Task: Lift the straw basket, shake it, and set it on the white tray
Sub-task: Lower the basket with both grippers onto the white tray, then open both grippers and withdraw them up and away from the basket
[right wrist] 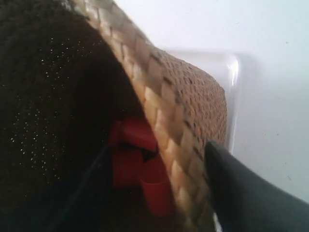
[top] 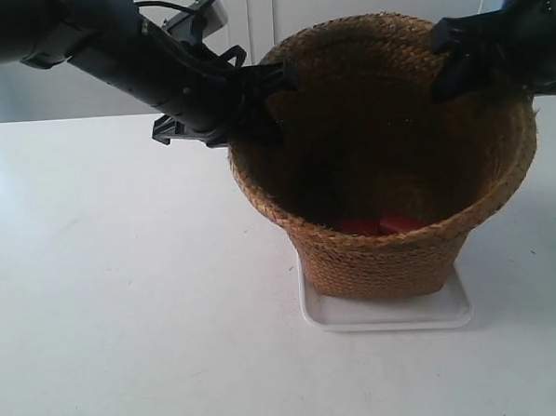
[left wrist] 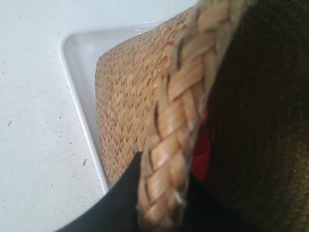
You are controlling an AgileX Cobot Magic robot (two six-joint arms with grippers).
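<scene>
And here we are: the straw basket point(top: 392, 249) stands on the white tray point(top: 386, 316), and the tray lies flat on the desk point(top: 124, 300). From the exterior view the basket's base sits inside the tray's low rim, with a strip of white showing along the front and at both near corners. So we judge the set-down to be as good as made. Whether the lift and the shake are behind us, these pictures cannot say. What looks left is letting go and backing the arms away.

At the bottom of the basket we spot some red plastic pieces point(top: 381, 225); what they are, we cannot make out.

Now the grips. The left end effector point(left wrist: 161, 212) straddles the braided rim, one dark finger point(left wrist: 120, 198) pressed to the outside of the weave and darkness hard against the inside. We call that clamped on the straw basket. The right end effector point(right wrist: 178, 193) also sits astride the rim: its outer finger point(right wrist: 241, 193) lies just beside the braid, but the gripper is opening to let go.

In the exterior view both arms meet the rim on opposite sides, high above the tray.
</scene>
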